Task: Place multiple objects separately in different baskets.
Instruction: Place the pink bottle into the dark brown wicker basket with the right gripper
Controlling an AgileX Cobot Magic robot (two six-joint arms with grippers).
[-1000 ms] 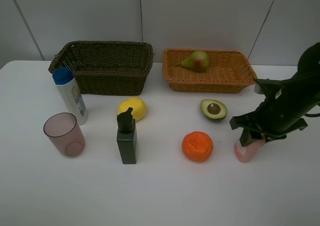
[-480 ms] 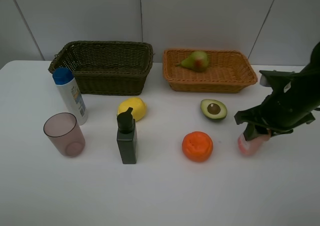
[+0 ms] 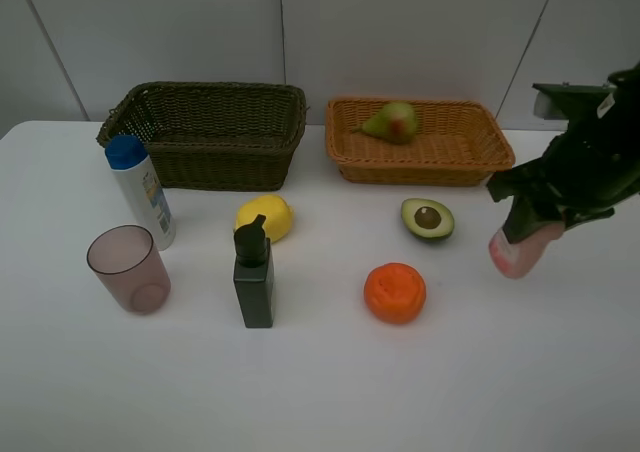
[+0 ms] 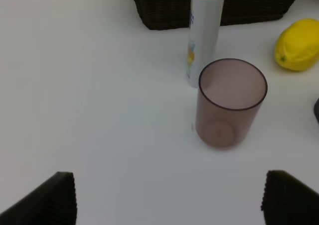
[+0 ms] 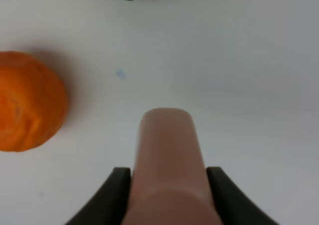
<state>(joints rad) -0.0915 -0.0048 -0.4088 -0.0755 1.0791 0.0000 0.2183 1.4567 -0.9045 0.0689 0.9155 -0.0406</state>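
My right gripper is shut on the pink bottle and holds it tilted above the table, right of the avocado half; the bottle also shows in the right wrist view. The pear lies in the light orange basket. The dark basket looks empty. The lemon, orange, dark pump bottle, blue-capped white bottle and pinkish cup stand on the table. My left gripper is open above the table near the cup.
The white table reaches a grey panel wall behind the baskets. In the left wrist view the white bottle stands just behind the cup, with the lemon to one side.
My right gripper has lifted the pink bottle off the table and carried it almost straight up. Nothing else has moved.
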